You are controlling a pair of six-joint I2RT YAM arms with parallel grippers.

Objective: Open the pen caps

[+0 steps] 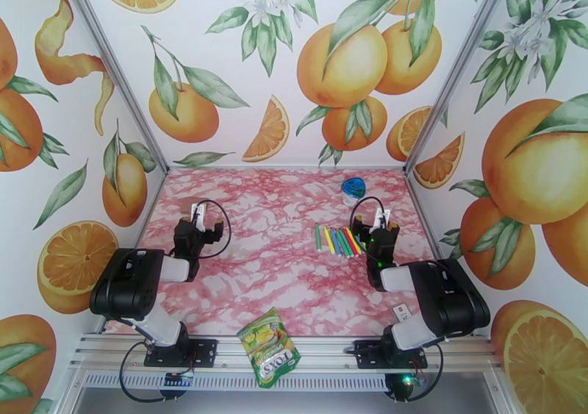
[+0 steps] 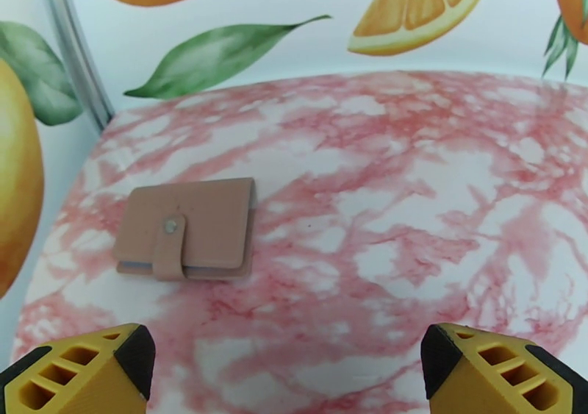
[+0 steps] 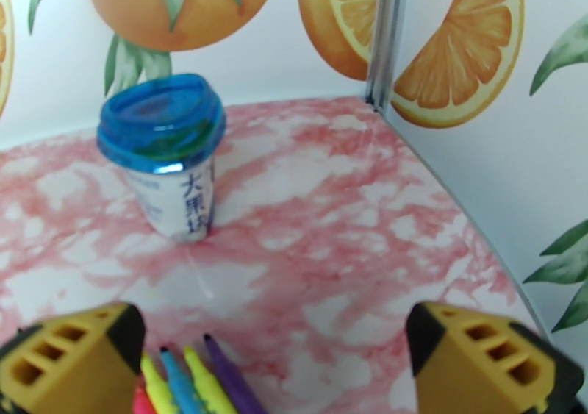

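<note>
Pens: about eight thin markers lie flat in a loose fan right of centre in the top view, touching or nearly touching one another.
Long axis: roughly up and down the frame, most leaning from upper left to lower right.
Caps: too small to pick out, so I cannot tell which end carries them.
Right jaws: released and spread wide, holding nothing; in the top view they sit just right of the fan.
Wrist check: the pen ends poke in at the bottom edge, just inside the left finger, so the fan lies below and left of the gap between the jaws.
Left jaws: also spread wide and holding nothing, at centre left of the top view, well apart from the pens.
Nearer arm: the right one, by a clear margin.
Likely need: one arm to pin a barrel and the other to pull along the pen's length, so the left arm has to cross toward the right.
Neighbours: a blue-lidded cup stands above the fan, near but apart; a wallet lies ahead of the left jaws; a snack packet sits at the bottom edge.
Room: bare surface spreads left of the fan; the right wall is close.
</note>
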